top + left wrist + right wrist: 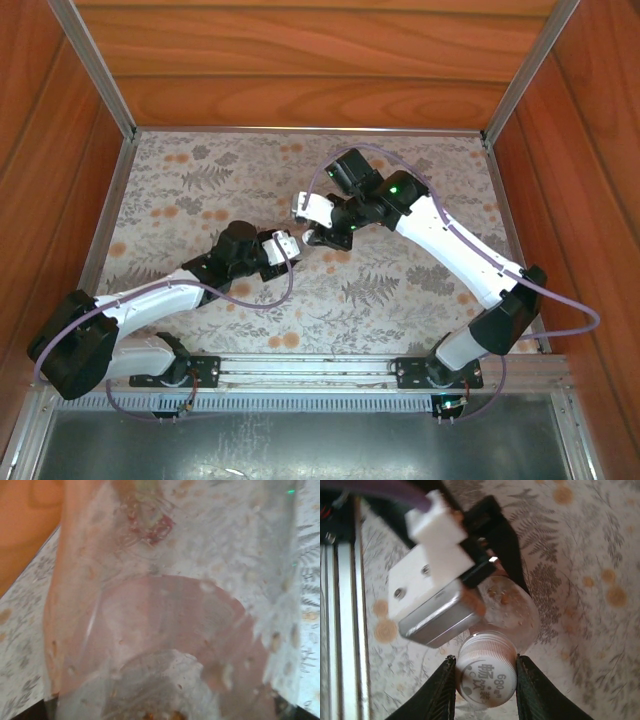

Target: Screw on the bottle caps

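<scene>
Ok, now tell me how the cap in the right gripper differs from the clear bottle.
The cap is opaque white with dark print on top; the clear bottle is see-through, with reddish tints showing through in the left wrist view. The cap sits between the fingers of the right gripper; the bottle is in the left gripper. The cap's side is ribbed; the bottle's wall looks smooth. Both are round.

clear bottle (165,630) blurred, edges cropped
</scene>
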Controlling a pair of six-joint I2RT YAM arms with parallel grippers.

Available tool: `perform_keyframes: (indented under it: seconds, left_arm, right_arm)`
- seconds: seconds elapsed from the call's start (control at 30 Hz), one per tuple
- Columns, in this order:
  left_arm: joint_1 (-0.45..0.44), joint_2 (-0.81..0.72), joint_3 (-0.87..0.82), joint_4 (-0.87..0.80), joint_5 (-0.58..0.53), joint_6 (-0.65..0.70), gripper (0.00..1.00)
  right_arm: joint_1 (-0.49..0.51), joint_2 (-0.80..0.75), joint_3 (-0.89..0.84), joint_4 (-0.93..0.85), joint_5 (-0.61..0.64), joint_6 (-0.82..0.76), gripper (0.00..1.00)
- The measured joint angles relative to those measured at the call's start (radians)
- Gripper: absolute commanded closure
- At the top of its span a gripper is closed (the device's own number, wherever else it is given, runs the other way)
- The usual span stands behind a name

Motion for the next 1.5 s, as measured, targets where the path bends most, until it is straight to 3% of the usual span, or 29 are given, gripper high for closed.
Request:
perform_keyframes:
  seconds: [0.37,0.5,0.63,0.73,0.77,0.87,1.07,1.2,1.23,1.37,1.5]
  left_arm:
    - [-0.058,0.033,0.052,-0.005,-0.219,0.076,0.43]
    - [-0.079,0.056,0.076,0.004,-0.251,0.113,0.43]
    - [-0.083,0.064,0.086,0.021,-0.259,0.130,0.43]
    - [-0.080,0.064,0.085,0.024,-0.244,0.132,0.43]
    - [-0.074,0.063,0.082,0.026,-0.229,0.131,0.43]
    - [-0.056,0.056,0.063,0.027,-0.145,0.119,0.43]
    - [-0.024,0.032,0.016,0.024,0.054,0.091,0.43]
    - [-0.016,0.017,0.008,0.019,0.159,0.074,0.43]
    - [-0.014,0.014,0.008,0.016,0.182,0.069,0.43]
    - [-0.010,0.014,0.008,0.000,0.235,0.061,0.43]
    - [-0.010,0.014,0.008,-0.013,0.257,0.055,0.43]
  right_arm:
    - [0.007,-0.008,0.001,0.014,0.153,0.878,1.00]
    - [0.018,-0.034,-0.005,-0.002,0.218,1.096,0.98]
    - [0.019,-0.058,-0.018,0.008,0.235,1.170,0.57]
    - [0.018,-0.058,-0.020,0.026,0.238,1.096,0.19]
    - [0.018,-0.060,-0.025,0.039,0.237,1.033,0.13]
    - [0.017,-0.083,-0.061,0.076,0.235,0.830,0.11]
    - [0.017,-0.224,-0.166,0.105,0.150,0.326,0.16]
    - [0.017,-0.256,-0.153,0.064,0.080,0.021,0.27]
    - [0.017,-0.245,-0.136,0.040,0.068,-0.029,0.34]
    - [0.019,-0.175,-0.079,-0.024,0.032,-0.166,0.48]
    - [0.020,-0.129,-0.073,-0.062,0.021,-0.235,0.53]
